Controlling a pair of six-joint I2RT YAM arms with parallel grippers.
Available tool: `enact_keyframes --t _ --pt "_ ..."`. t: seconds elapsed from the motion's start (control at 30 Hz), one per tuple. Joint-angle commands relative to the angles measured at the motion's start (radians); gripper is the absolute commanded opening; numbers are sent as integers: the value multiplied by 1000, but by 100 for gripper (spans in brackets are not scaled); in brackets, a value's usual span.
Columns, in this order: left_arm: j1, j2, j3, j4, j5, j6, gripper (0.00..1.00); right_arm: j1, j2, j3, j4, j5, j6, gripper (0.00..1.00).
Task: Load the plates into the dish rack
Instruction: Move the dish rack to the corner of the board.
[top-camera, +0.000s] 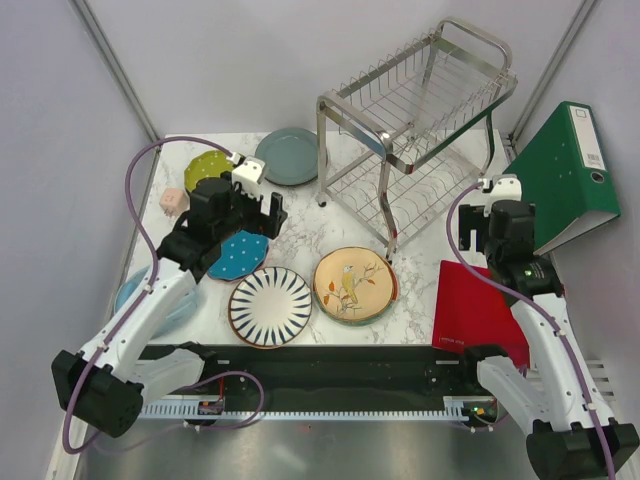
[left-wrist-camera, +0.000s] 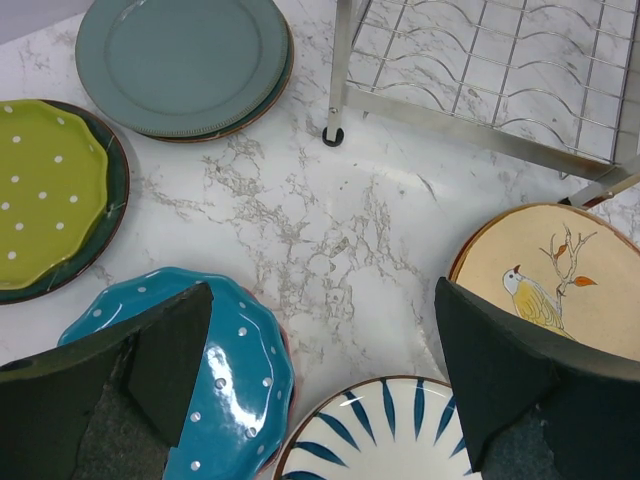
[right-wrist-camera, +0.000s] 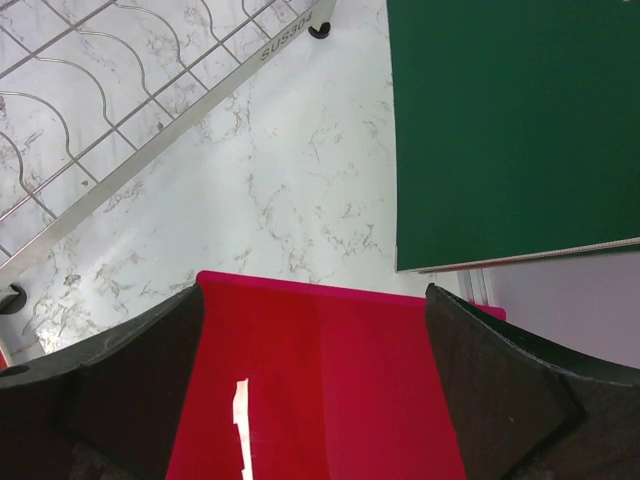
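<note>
Two grippers show, and both are spread wide with nothing between their fingers. The left gripper (left-wrist-camera: 322, 295) hangs high over the table (top-camera: 300, 220), and its left finger (left-wrist-camera: 150, 370) is right above the teal plate (left-wrist-camera: 235, 380) with white dots. It does not touch that plate. Just beside the teal plate lies the white plate with dark stripes (left-wrist-camera: 385, 430), and next to that is the tan plate with a bird (left-wrist-camera: 545, 285). Farther back lie the lime plate with dots (left-wrist-camera: 45, 190) and the grey-blue plate (left-wrist-camera: 180, 60), each flat on top of another plate. A small pink cube (top-camera: 173, 200) sits by the lime plate. The dish rack (top-camera: 420, 130) stands at the back of the table, near the grey-blue plate and the tan plate. All the plates lie flat on the table. The right gripper (right-wrist-camera: 312, 295) hangs over the edge of a red mat (right-wrist-camera: 320, 390), between the rack and a green binder (right-wrist-camera: 510, 130) that leans at the right side.
</note>
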Motion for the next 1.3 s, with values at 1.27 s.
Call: enact_keyframes --t 1.27 --pt "-1 382 5 496 47 -53 93 -590 959 619 483 -1264 -484 83"
